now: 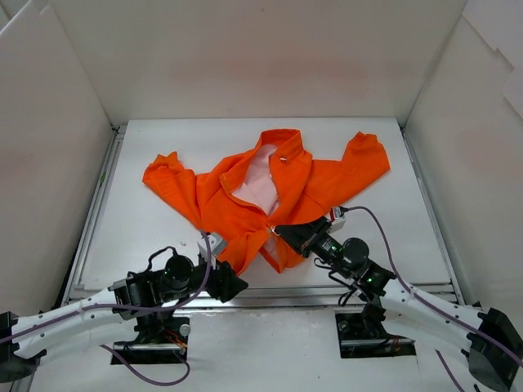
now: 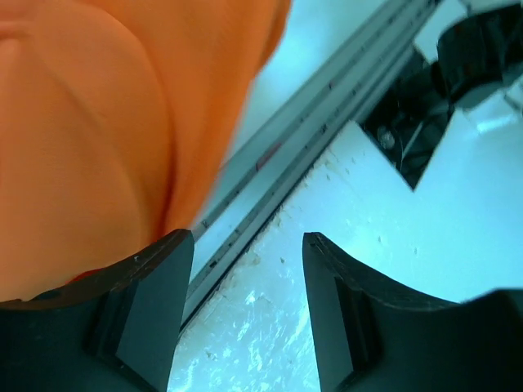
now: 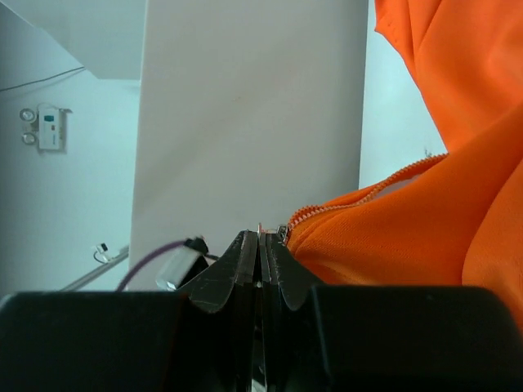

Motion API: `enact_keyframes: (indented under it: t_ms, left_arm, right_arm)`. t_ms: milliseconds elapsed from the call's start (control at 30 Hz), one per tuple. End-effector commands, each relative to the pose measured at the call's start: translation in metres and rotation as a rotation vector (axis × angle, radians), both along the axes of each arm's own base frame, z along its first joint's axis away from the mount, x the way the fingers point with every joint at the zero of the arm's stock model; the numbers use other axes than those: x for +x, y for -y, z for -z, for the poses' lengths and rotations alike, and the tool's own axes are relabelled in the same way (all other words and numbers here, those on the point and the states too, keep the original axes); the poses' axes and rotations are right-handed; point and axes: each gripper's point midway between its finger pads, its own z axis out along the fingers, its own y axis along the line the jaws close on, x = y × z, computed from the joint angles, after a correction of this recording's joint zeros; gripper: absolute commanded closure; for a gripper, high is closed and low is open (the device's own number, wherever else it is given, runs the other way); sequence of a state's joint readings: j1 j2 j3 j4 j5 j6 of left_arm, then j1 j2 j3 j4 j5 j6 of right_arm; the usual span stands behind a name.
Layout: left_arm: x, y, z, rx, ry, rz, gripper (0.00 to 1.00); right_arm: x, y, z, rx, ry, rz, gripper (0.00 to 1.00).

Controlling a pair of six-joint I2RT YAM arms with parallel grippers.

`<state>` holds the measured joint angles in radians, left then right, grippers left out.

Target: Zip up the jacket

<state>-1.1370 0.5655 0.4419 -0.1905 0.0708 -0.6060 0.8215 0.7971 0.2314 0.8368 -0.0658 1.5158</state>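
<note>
A robotics lab cell: white table (image 1: 131, 220) inside plain white panel walls (image 1: 245, 57), metal rail (image 1: 286, 296), purple cables (image 1: 389, 243)

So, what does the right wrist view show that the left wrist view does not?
Only the right wrist view shows the zipper teeth of the bright orange fabric jacket, and the right gripper shut beside the zipper's lower end; whether it pinches anything, I cannot tell. Only the left wrist view shows the open, empty left gripper over a grey metal rail. Both show the jacket's orange cloth.
</note>
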Motion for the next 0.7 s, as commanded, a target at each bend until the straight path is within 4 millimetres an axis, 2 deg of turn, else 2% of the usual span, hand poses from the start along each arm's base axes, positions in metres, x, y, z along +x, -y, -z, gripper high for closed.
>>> enact_keyframes:
  t_ms: [0, 33, 67, 100, 133, 200, 233, 267, 300, 333, 400, 433, 500, 533, 567, 600, 633, 667]
  left_arm:
    - [0.029, -0.010, -0.050, -0.120, 0.044, -0.203, 0.46]
    - [0.036, -0.017, -0.045, -0.113, 0.026, -0.274, 0.49]
    - [0.055, -0.036, -0.037, -0.080, 0.027, -0.434, 0.51]
    - [0.061, -0.058, -0.013, -0.026, -0.072, -0.586, 0.53]
    - [0.069, -0.074, -0.001, 0.000, -0.090, -0.695, 0.53]
    - [0.090, -0.104, 0.014, 0.034, -0.102, -0.895, 0.53]
    - [0.094, -0.106, 0.026, 0.062, -0.120, -0.904, 0.53]
    - [0.106, -0.101, 0.020, 0.015, -0.122, -0.907, 0.53]
    - [0.127, -0.118, 0.023, 0.004, -0.138, -0.991, 0.54]
    - [0.131, -0.112, 0.037, 0.056, -0.183, -0.923, 0.56]
    - [0.157, -0.123, 0.039, 0.042, -0.194, -0.968, 0.60]
    - [0.172, -0.141, 0.057, 0.087, -0.245, -1.009, 0.60]
    - [0.198, -0.147, 0.057, 0.042, -0.261, -1.033, 0.62]
    - [0.206, -0.144, 0.076, 0.060, -0.324, -0.986, 0.65]
    - [0.222, -0.140, 0.073, 0.032, -0.304, -0.976, 0.68]
    - [0.240, -0.135, 0.064, 0.024, -0.294, -0.967, 0.78]
    - [0.249, -0.133, 0.091, 0.081, -0.365, -0.962, 0.81]
    - [0.259, -0.128, 0.096, 0.089, -0.375, -0.941, 0.83]
  right_arm:
    - [-0.005, 0.011, -0.021, 0.024, 0.066, 0.042, 1.00]
    - [-0.008, 0.010, -0.006, -0.009, 0.044, 0.032, 1.00]
    - [-0.009, 0.008, 0.008, -0.057, 0.019, 0.025, 1.00]
    - [-0.009, 0.008, 0.015, -0.086, 0.007, 0.023, 1.00]
    - [-0.019, 0.021, -0.018, -0.007, 0.083, 0.037, 1.00]
    - [-0.022, 0.021, -0.005, -0.063, 0.065, 0.024, 1.00]
    - [-0.024, 0.021, 0.001, -0.084, 0.057, 0.017, 1.00]
    - [-0.027, 0.019, 0.006, -0.100, 0.055, 0.000, 1.00]
    - [-0.030, 0.016, 0.009, -0.111, 0.049, -0.020, 1.00]
    - [-0.032, 0.013, 0.012, -0.115, 0.048, -0.037, 1.00]
    - [-0.032, 0.010, 0.012, -0.128, 0.061, -0.050, 1.00]
    - [-0.031, 0.007, 0.013, -0.141, 0.063, -0.058, 1.00]
    - [-0.030, 0.001, 0.018, -0.173, 0.062, -0.073, 1.00]
    - [-0.029, -0.002, 0.017, -0.171, 0.072, -0.079, 1.00]
    - [-0.028, -0.005, 0.019, -0.182, 0.072, -0.084, 1.00]
    - [-0.025, -0.010, 0.028, -0.207, 0.054, -0.092, 1.00]
    - [-0.023, -0.012, 0.026, -0.198, 0.062, -0.092, 1.00]
    - [-0.022, -0.015, 0.028, -0.202, 0.063, -0.095, 1.00]
